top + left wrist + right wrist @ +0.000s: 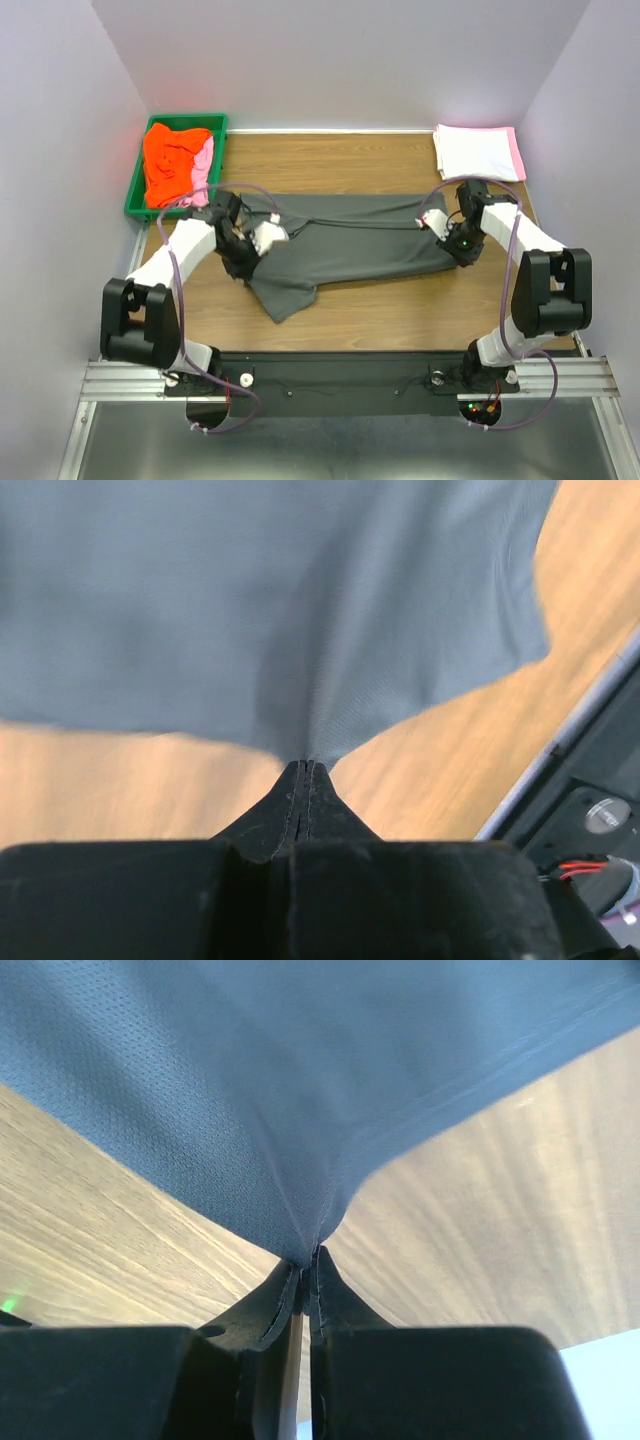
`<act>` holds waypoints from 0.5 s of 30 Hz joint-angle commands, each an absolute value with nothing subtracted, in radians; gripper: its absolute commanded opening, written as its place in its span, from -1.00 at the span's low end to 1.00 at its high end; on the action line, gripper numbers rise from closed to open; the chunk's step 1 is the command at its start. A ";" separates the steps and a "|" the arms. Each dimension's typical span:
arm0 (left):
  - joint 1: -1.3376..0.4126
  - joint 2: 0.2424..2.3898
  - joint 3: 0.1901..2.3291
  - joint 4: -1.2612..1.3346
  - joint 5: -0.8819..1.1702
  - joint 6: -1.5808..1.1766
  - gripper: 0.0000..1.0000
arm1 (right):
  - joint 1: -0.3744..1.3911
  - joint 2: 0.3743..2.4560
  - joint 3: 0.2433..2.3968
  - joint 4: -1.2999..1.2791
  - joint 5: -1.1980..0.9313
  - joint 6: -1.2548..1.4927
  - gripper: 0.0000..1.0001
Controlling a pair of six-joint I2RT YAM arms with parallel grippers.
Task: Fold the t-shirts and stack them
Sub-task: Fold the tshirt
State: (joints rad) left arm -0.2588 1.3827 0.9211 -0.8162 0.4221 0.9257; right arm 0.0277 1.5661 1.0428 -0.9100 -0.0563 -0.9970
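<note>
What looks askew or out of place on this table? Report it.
The grey t-shirt, pinched by the left gripper and right gripper, lies crooked: its near-left part juts toward the arms. The orange-red shirt sits crumpled in the green bin.

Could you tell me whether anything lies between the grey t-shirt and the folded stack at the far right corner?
Nothing visible but bare table and the right gripper itself, shut on the grey t-shirt short of the folded stack.

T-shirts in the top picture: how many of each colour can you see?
Grey t-shirt: 1
Orange-red t-shirt: 1, in the green bin
Pink t-shirt: 2, one in the bin, one edge by the white
White t-shirt: 1
Total: 5 showing; the folded pile may hide more.
</note>
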 commanded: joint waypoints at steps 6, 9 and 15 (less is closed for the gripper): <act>-0.150 1.575 1.291 -0.899 0.505 0.951 -1.00 | 0.025 1.752 1.362 -1.009 -0.069 -1.017 -0.99; -0.144 1.650 1.388 -0.891 0.508 0.936 -1.00 | 0.025 1.836 1.448 -1.049 -0.074 -1.029 -0.99; -0.129 1.799 1.570 -0.900 0.506 0.919 -1.00 | 0.025 1.972 1.629 -1.080 -0.069 -1.035 -0.99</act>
